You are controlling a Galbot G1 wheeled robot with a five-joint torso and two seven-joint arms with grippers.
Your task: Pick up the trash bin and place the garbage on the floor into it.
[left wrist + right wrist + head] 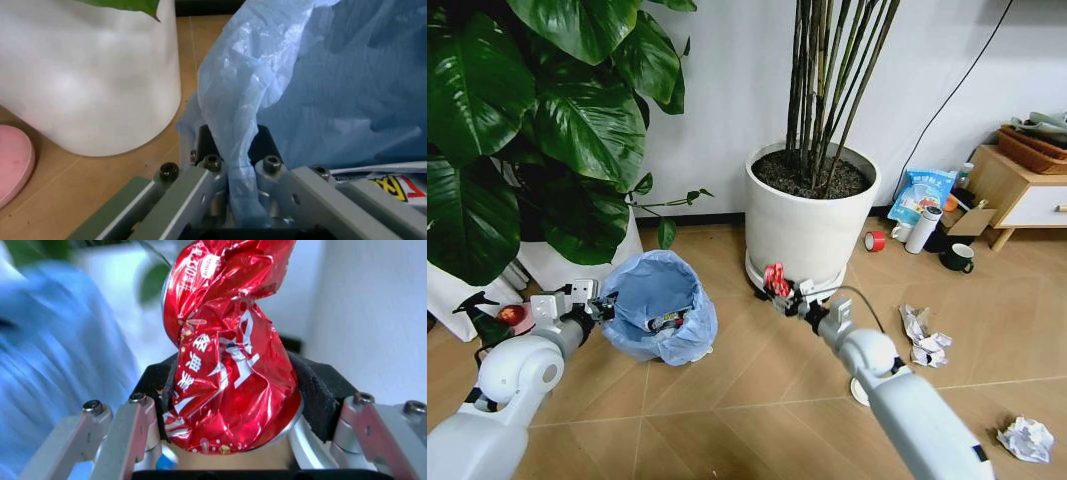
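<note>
Holding the trash bin (659, 305) by its left rim, the left gripper (605, 308) has its fingers pressed together on the edge and on the light-blue bag (313, 95) that lines it; in the left wrist view the crinkly plastic runs down between the two dark pads (265, 145). The bin stands tilted a little, between the big leafy plant (537, 130) and the large white pot (809, 225) with thin stems. Inside the bin lies a wrapper with printed letters (393, 185).

The right gripper (779, 288) is just in front of the white pot, to the right of the bin and apart from it. Its fingers are clamped on a crushed red drink can, which stands up out of the grip.

On the wooden floor (757, 370) to the right more garbage remains: a crumpled white paper (924, 336) near the right arm and another paper wad (1025, 438) closer to the camera. A red tape roll (875, 241), a blue snack bag (920, 195) and a dark mug (958, 258) are near the wall, beside a low wooden cabinet (1017, 190).
</note>
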